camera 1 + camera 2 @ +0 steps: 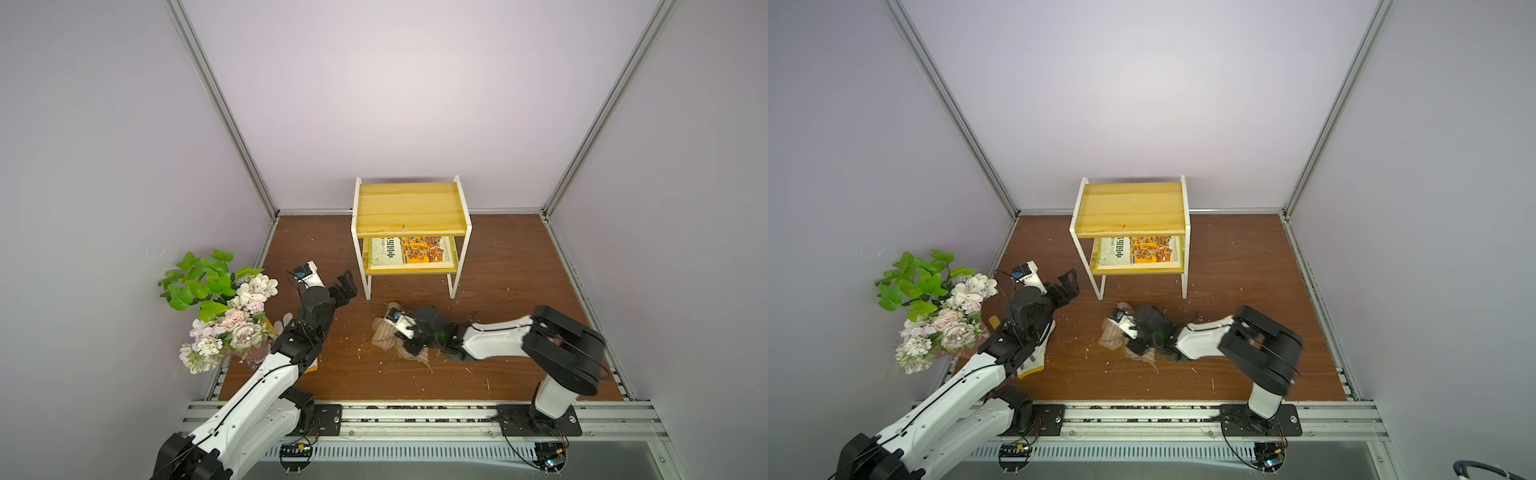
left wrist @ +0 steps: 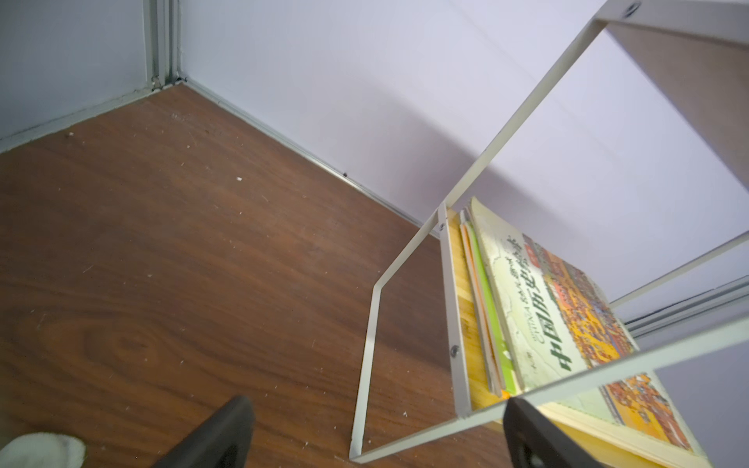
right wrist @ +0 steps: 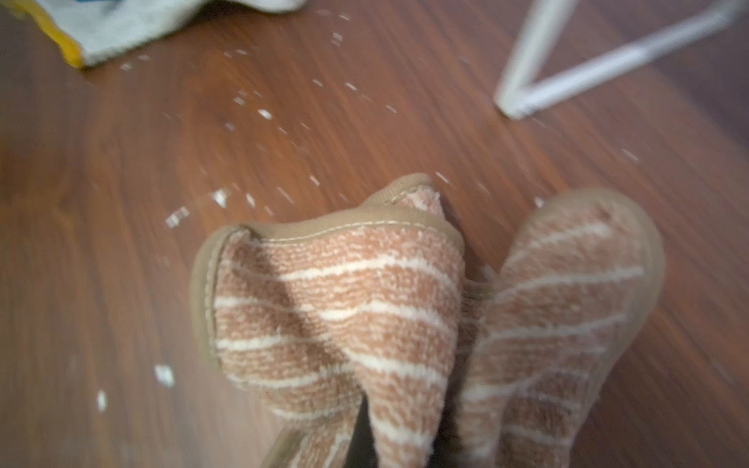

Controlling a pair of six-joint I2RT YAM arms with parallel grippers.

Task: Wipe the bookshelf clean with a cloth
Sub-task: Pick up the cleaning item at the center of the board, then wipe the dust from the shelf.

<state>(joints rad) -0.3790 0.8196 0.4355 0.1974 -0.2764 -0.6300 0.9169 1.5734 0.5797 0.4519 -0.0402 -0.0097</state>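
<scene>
The left gripper (image 1: 345, 286) is hanging wide open and empty, a front leg of the bookshelf (image 1: 411, 208) just beyond its fingers (image 2: 227, 429). The right gripper (image 1: 409, 345) is pinching the bunched cloth (image 1: 383, 334) tight down at the table (image 1: 498, 291). Lifting well clear of the raised white frame edge ahead of its fingers is looking wise, with bare wood lying between.

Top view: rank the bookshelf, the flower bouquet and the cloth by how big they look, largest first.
1. The bookshelf and the flower bouquet: about alike in spread; their nearness to the camera is unsure, so unranked.
2. The cloth: clearly smallest, bunched up and partly hidden.
</scene>
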